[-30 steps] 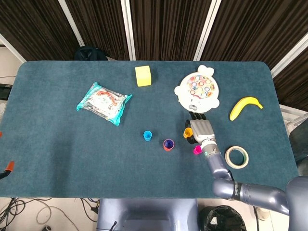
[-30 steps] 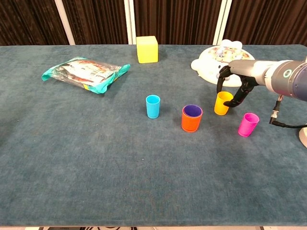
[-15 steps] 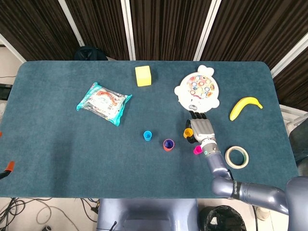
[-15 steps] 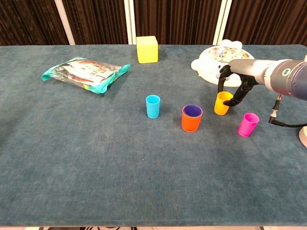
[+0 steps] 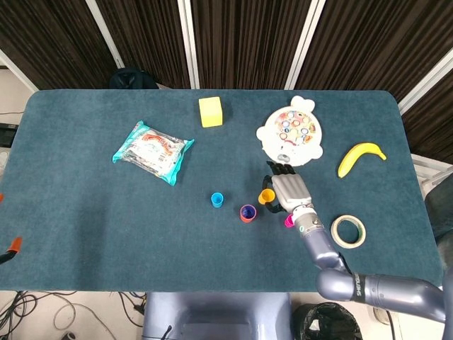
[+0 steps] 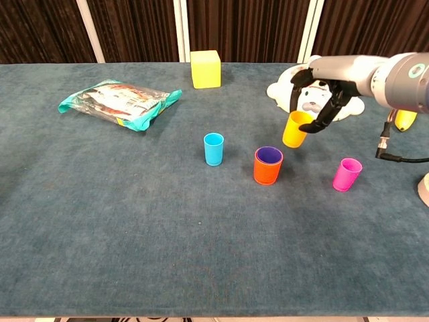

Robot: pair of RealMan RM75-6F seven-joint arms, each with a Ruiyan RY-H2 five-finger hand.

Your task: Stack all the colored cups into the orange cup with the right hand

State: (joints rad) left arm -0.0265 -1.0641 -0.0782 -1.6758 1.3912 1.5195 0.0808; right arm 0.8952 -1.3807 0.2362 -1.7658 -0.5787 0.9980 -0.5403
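right of centre, the right hand (image 6: 320,94) is pinching the yellow cup (image 6: 294,129) off the table; its fingers are partly hiding the plate (image 6: 285,89).

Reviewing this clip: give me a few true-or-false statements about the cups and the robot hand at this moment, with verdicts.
1. The right robot hand holds the yellow cup off the table. True.
2. The orange cup is empty. False: a purple cup sits inside it.
3. The pink cup stands upright on the table. True.
4. The blue cup is stacked in the orange cup. False: it stands apart, to its left.
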